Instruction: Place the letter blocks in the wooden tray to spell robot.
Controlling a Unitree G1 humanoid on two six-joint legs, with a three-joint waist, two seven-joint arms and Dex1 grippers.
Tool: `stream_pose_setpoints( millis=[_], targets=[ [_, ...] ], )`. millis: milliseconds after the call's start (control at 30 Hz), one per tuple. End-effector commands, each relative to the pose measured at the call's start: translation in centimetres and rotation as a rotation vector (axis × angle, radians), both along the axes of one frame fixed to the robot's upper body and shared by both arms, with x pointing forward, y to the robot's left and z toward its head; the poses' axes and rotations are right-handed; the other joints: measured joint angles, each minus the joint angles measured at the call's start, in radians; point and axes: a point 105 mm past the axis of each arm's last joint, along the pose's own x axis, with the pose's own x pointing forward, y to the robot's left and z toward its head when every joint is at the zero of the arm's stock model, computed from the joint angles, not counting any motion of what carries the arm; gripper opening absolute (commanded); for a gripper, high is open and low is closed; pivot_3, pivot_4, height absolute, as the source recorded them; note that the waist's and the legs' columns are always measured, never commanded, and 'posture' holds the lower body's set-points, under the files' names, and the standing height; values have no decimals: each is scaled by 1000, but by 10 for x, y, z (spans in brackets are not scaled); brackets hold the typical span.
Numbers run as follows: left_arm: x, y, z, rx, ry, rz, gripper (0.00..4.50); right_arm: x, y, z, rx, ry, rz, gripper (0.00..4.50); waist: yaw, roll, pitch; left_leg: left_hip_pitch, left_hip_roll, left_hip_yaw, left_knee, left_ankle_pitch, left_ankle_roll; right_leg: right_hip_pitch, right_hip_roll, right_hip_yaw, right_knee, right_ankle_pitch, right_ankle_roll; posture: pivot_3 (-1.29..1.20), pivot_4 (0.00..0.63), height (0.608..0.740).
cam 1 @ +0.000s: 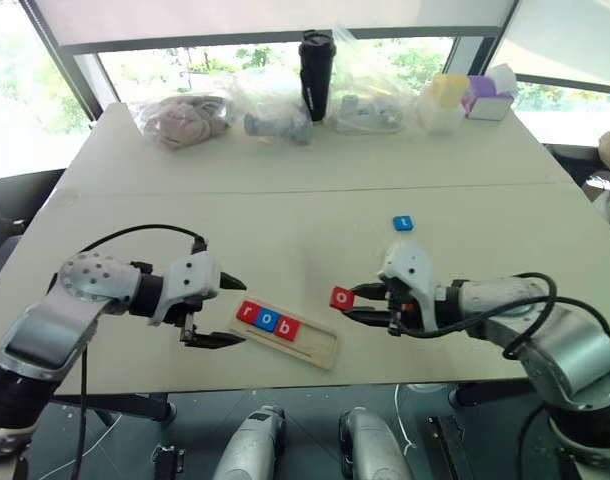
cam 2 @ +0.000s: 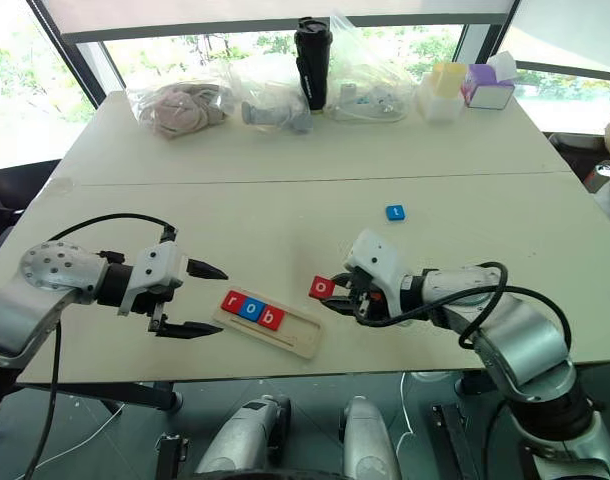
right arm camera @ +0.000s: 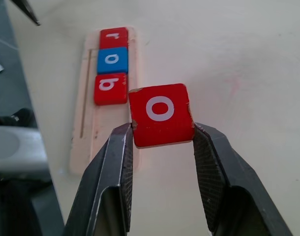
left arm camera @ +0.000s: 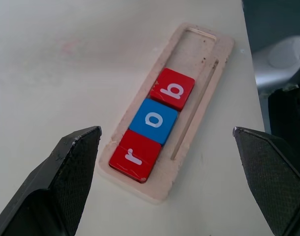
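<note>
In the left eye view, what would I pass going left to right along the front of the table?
Left gripper → wooden tray holding r, o, b → red o block → right gripper clamped on that block.

The tray (left arm camera: 199, 73) is pale unfinished wood, matt, with slightly rough routed edges. The letter blocks look like painted wood: the red "o" block (right arm camera: 161, 115) has a smooth, faintly glossy face and chipped corners showing bare wood. The right gripper's fingers (right arm camera: 214, 172) are black with finely textured, grainy pads. The desk (cam 1: 285, 190) is a smooth, matt, off-white laminate. The black tumbler (cam 1: 316, 75) looks like glossy plastic, and the bags (cam 1: 365, 85) beside it are clear, crinkled plastic film.
</note>
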Motion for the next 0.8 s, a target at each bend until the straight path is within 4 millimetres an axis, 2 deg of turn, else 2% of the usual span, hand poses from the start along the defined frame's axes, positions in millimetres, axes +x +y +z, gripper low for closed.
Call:
stream_pose_setpoints(
  millis=[33, 267, 633, 800],
  targets=[
    [1, -4, -2, 8, -8, -32, 4500, 3, 15, -3, -15, -30, -62, 1153, -2, 0, 0, 0, 0, 0, 0, 0, 0, 0, 0, 0, 0, 0, 0, 0, 150, 740],
    [4, -6, -2, 7, -6, -38, 4500, -9, 38, -9, 22, 34, -49, 1153, -7, 0, 0, -1, 0, 0, -1, 2, 2, -1, 1, 0, 1, 0, 0, 0, 150, 740],
    [5, -7, -3, 3, -3, -33, 4500, -24, 48, -15, 80, 137, 41, 1153, -8, 0, 0, 0, 0, 0, 0, 2, 3, -1, 2, 0, 1, 0, 0, 0, 150, 740],
    [2, -5, -4, 6, 9, -30, 4500, -25, 51, -24, 64, 149, 43, 1153, -8, 0, 0, 0, 0, 0, 0, 2, 3, -1, 2, 0, 1, 0, 1, 0, 150, 740]
  ],
)
